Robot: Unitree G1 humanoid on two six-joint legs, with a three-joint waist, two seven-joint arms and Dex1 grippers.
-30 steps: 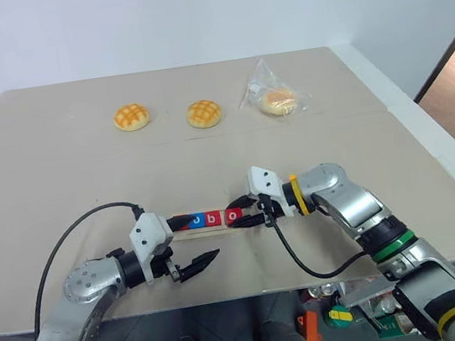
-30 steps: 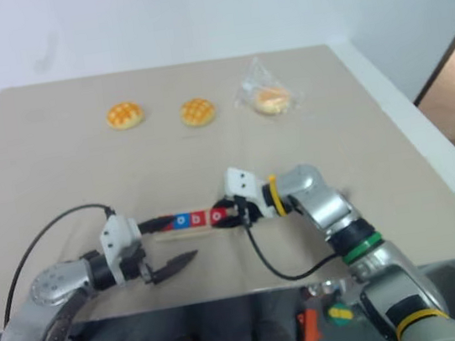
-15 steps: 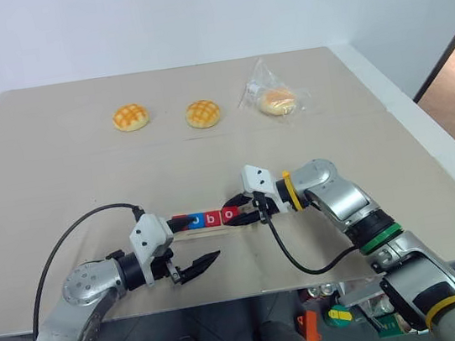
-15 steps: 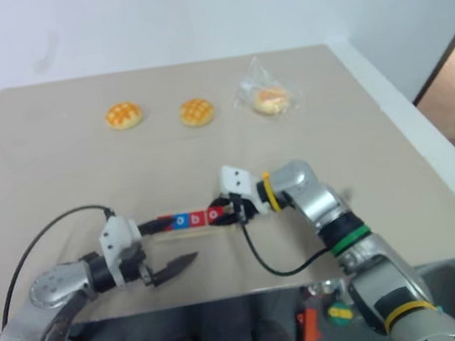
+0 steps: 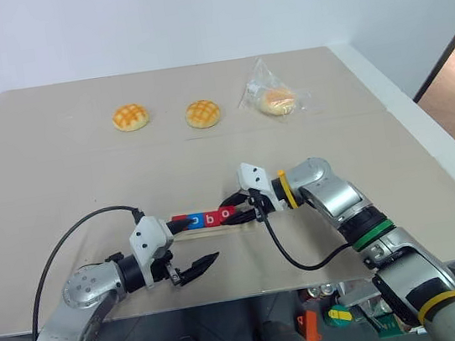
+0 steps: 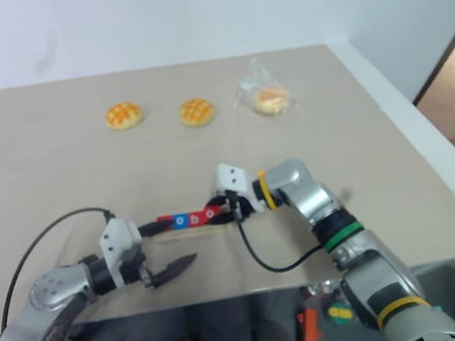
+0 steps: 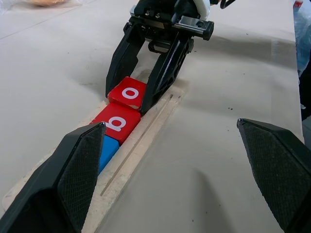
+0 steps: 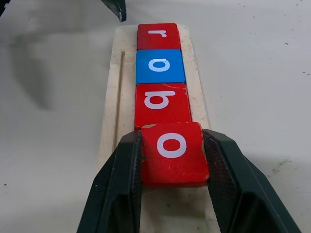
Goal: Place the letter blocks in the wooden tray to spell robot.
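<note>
The wooden tray (image 5: 210, 229) lies near the table's front edge. In its groove sit a red r block (image 8: 158, 35), a blue o block (image 8: 160, 66) and a red b block (image 8: 163, 104), in a row. My right gripper (image 5: 231, 211) is shut on a red o block (image 8: 172, 153) at the tray's right end, right against the b block. My left gripper (image 5: 194, 243) stands open at the tray's left end. One of its fingers (image 7: 82, 179) lies beside the r block and the other is nearer the table's front edge.
Two round buns (image 5: 131, 117) (image 5: 203, 113) and a bagged bun (image 5: 275, 100) lie at the far side of the table. A black cable (image 5: 68, 244) loops from the left wrist. The table's front edge (image 5: 253, 292) runs close behind both grippers.
The right forearm has swung in toward the table's middle. Its gripper stays at the tray's end with the red o block in it. The left arm has not moved.
</note>
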